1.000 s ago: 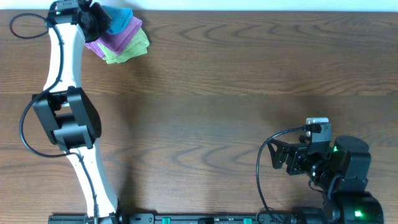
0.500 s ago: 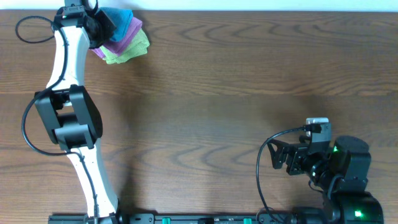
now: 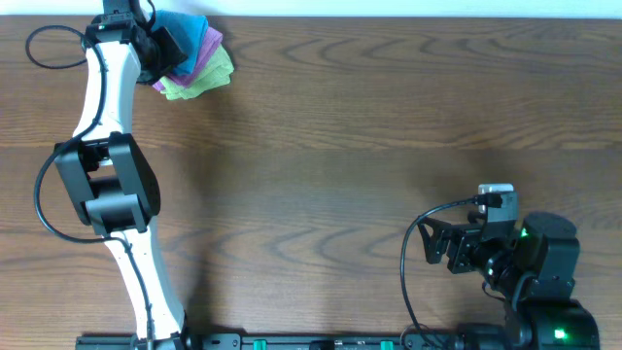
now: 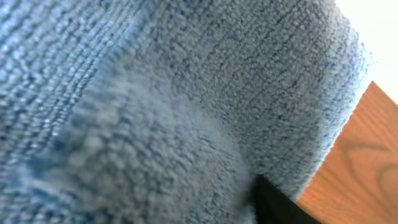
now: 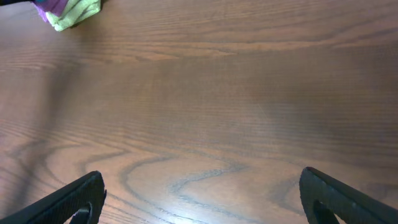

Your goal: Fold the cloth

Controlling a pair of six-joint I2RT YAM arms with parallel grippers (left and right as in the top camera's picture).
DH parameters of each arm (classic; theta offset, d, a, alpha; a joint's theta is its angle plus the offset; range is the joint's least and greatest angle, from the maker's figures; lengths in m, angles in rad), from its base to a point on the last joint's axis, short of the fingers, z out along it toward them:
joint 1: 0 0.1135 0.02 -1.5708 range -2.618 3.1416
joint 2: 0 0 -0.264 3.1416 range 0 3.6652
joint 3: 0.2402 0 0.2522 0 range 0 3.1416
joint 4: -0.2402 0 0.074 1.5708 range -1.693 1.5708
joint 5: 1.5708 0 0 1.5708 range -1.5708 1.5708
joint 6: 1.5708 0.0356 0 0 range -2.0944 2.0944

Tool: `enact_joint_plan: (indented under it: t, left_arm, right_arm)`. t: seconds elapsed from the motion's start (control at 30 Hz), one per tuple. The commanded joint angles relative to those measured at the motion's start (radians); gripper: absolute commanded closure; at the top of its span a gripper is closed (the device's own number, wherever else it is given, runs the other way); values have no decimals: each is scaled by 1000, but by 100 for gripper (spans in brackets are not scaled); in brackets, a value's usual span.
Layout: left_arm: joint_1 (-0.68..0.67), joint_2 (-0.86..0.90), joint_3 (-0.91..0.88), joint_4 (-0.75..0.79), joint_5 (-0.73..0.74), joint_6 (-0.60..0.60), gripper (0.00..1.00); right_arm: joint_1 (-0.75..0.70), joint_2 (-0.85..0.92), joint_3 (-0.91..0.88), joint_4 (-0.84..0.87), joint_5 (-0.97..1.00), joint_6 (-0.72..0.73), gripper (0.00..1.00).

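The sky-blue cloth [image 3: 197, 33] lies folded on top of a stack at the far left corner of the table. My left gripper [image 3: 161, 41] is right at the stack's left side, up against the blue cloth. In the left wrist view the cloth [image 4: 186, 93] fills nearly the whole frame. Only one dark finger [image 4: 273, 208] shows at the bottom, so how the jaws stand is hidden. My right gripper [image 5: 202, 199] hangs open high over bare wood at the near right, far from the cloth, with nothing between its fingers.
Under the blue cloth lie a purple folded cloth [image 3: 199, 60] and a yellow-green folded cloth [image 3: 187, 88], also seen far off in the right wrist view [image 5: 73, 14]. The wooden table [image 3: 369, 146] ends just behind the stack. The right arm's base [image 3: 539, 282] sits near the front edge.
The left arm's wrist end has shifted slightly down at the stack. The right arm has not moved.
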Motion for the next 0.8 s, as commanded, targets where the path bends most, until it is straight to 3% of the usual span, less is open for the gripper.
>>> enact_joint_plan:
  t: [0.0,0.13,0.27,0.77]
  left_arm:
    - [6,-19,0,-17,-10,38,37]
    - [23,-40,1,-34,-10,40,16]
    - [36,-60,1,-42,-9,42,2]
    - [42,-101,1,-66,-13,63,4]
  right_arm:
    - [-10,-2,-4,-2,-11,15,1]
    - [-10,-2,-4,-2,-11,14,1]
    - [-10,-2,-4,-2,-11,15,1]
    - [-10,-2,-4,-2,-11,15,1]
